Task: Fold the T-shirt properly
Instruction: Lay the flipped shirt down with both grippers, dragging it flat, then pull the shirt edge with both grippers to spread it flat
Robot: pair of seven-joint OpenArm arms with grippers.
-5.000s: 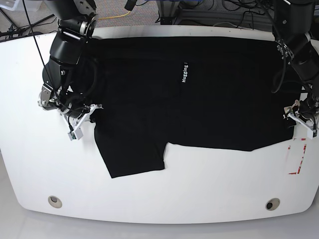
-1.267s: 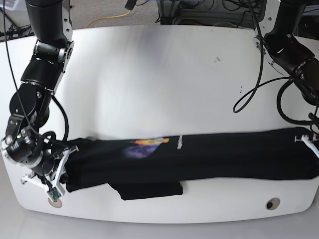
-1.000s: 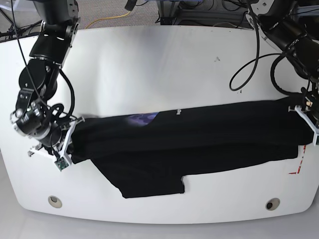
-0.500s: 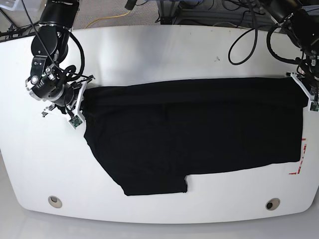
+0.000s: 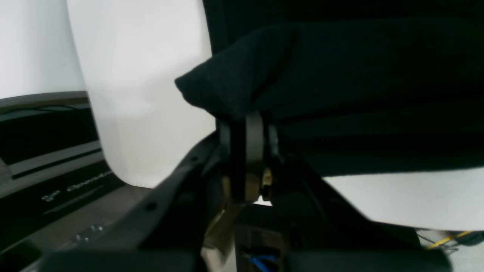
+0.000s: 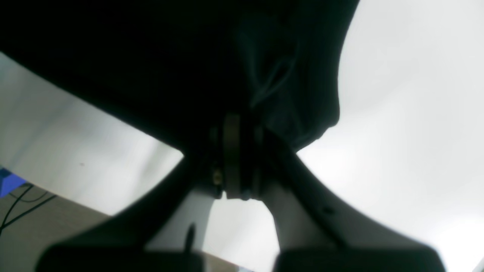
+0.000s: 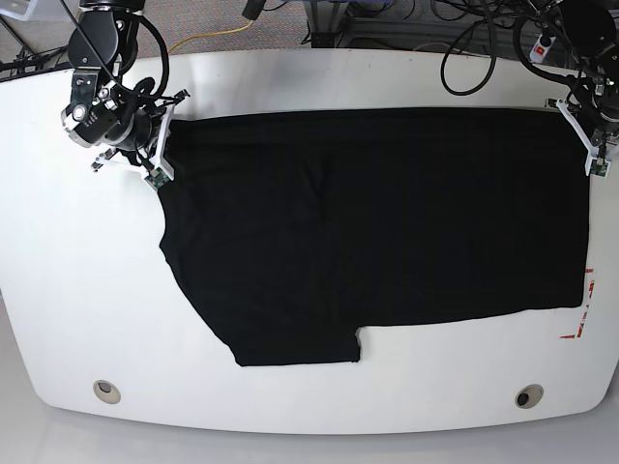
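The black T-shirt is spread out over the white table, its far edge held up, with one sleeve pointing toward the front edge. No print shows on it. My right gripper is at the shirt's far left corner, and in the right wrist view it is shut on a bunch of black fabric. My left gripper is at the far right corner. The left wrist view shows it shut on a folded fabric edge.
Red tape marks sit at the table's right edge. Two round holes are near the front edge. Cables and equipment lie beyond the far edge, and a dark machine base is beside the table.
Both grippers have carried the shirt's edge toward the far side of the table. The bunched shirt is now stretched out, and the coloured print no longer shows.
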